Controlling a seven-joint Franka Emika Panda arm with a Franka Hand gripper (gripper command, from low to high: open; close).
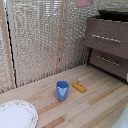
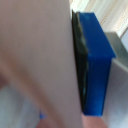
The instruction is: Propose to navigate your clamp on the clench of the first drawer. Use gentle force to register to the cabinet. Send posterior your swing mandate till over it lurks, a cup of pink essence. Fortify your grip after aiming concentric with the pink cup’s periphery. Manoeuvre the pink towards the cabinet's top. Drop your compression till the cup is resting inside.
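The pink cup [image 1: 84, 2] hangs high at the top edge of the exterior view, only its lower part showing, left of and above the cabinet [image 1: 116, 15]. The arm is cut off there. In the wrist view the pink cup's wall [image 2: 35, 55] fills the picture, and a blue fingertip [image 2: 95, 55] of my clamp [image 2: 65, 65] presses flat against it. The other finger is hidden behind the cup. The first drawer [image 1: 107, 31] stands pulled out a little, its clench [image 1: 106, 38] a silver bar.
The lower drawer front [image 1: 110, 64] sits shut below with its own bar. On the wooden table stand a blue cup [image 1: 62, 90], a small orange block [image 1: 79, 87] and a white patterned plate [image 1: 17, 114]. A slatted blind [image 1: 40, 35] forms the back wall.
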